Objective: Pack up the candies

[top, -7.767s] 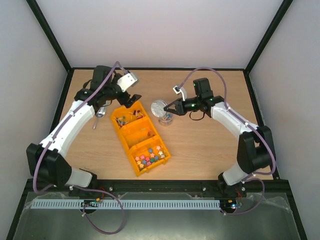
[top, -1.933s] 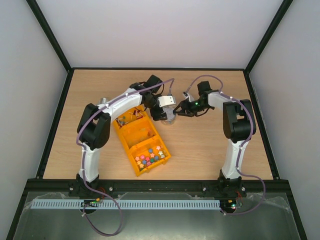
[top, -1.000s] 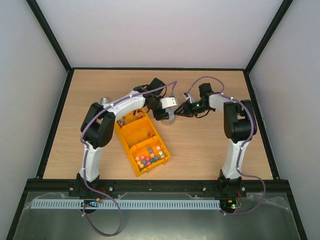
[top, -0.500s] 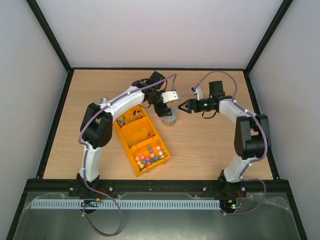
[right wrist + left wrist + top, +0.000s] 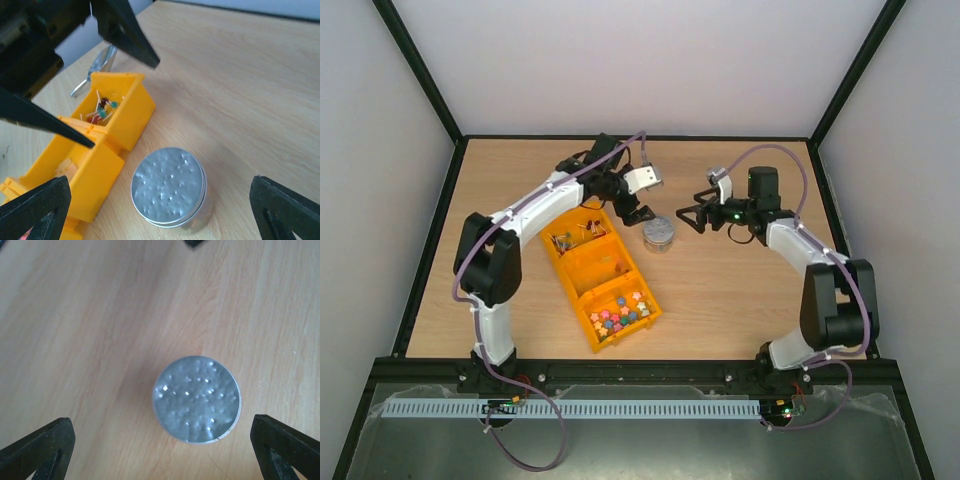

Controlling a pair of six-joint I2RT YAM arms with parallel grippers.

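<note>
On the bench [image 5: 740, 290], the tray [image 5: 595, 270] lies beside my left end effector [image 5: 632, 212] and right end effector [image 5: 688, 218]. Both are spread wide and empty, near the lidded jar [image 5: 659, 233] without touching it. The candies [image 5: 576, 234] sit in the tray's near compartment. I judge it best to back off level and never nudge the jar.

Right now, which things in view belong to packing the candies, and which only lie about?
For the job: candies, lidded jar, orange tray, probably the metal scoop.
Lying about, it seems: small wire-legged parts in the tray's far compartment.
</note>
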